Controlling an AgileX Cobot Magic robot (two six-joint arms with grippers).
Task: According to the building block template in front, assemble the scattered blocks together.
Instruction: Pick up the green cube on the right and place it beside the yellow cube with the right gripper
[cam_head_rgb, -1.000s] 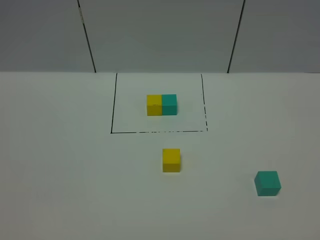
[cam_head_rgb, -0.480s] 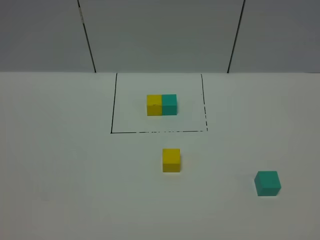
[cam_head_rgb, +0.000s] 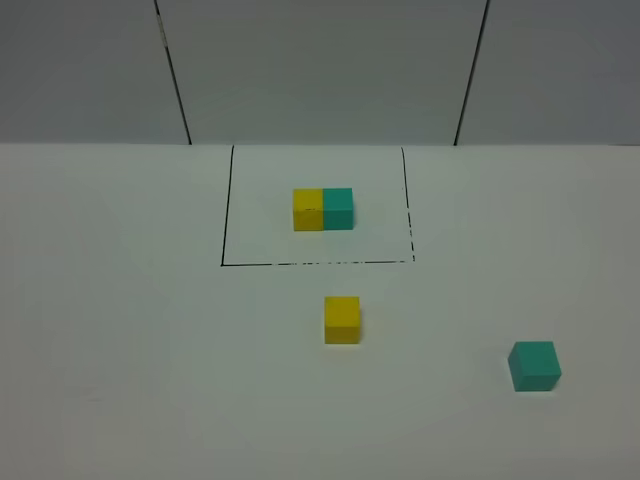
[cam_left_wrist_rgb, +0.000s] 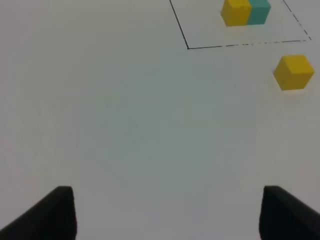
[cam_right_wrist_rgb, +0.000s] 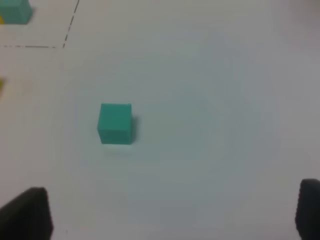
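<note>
White table (cam_head_rgb: 120, 350) filled nearly all of my high view, flat and plain, with grey wall panels (cam_head_rgb: 320, 70) standing along its far edge. On it I saw the black frame (cam_head_rgb: 222, 220), a thin drawn box, and inside it sat the building block template (cam_head_rgb: 323, 210), a yellow cube touching a teal cube, yellow on the left. My arms did not show in the high view at all. The left gripper (cam_left_wrist_rgb: 169, 212) had its two dark fingers wide apart with nothing between them, and the right gripper (cam_right_wrist_rgb: 167, 212) was spread wide too and held nothing. The yellow block (cam_head_rgb: 342, 320) sat just outside the near line of the frame, close to the middle. The teal block (cam_head_rgb: 535, 366) sat well apart from it, nearer to me and off to the right, and it lay ahead of the right gripper in that wrist view. I judged that no step was done yet: the two loose blocks did not touch, so I was at the very start, the reaching part. Next, I thought, the right gripper should come down over the teal block, close on two flat sides, and bring it to the right side of the yellow one. Room was easy. Nothing stood near either block, and I saw no table edge close to them, only the thin line, which looked drawn and not raised.
</note>
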